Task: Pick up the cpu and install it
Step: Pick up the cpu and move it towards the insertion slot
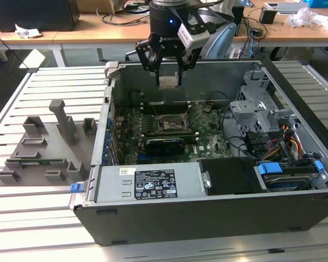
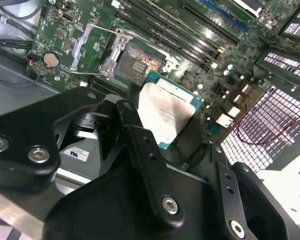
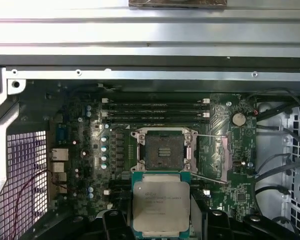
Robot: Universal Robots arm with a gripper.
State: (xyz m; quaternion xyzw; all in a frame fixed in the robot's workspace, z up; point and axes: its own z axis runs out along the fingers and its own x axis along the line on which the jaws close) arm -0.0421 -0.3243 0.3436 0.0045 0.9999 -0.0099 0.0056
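Closest in, end effector [image 2: 162, 130] clenched on the cpu [image 2: 165, 107], hanging over the open computer case [image 1: 208, 218], apart from the bare socket [image 3: 164, 151] below: pickup done, seating in the socket not yet done.

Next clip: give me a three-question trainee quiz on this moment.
1. True or false: the gripper has its black fingers shut on the small square silver-topped cpu.
2. The dark square motherboard socket is: A) open, empty; B) clamped shut; C) under a fan.
3. Fill in: the grey plastic fixture tray lies on the exterior view's ___ of the computer case.
Key: 1 true; 2 A; 3 left.
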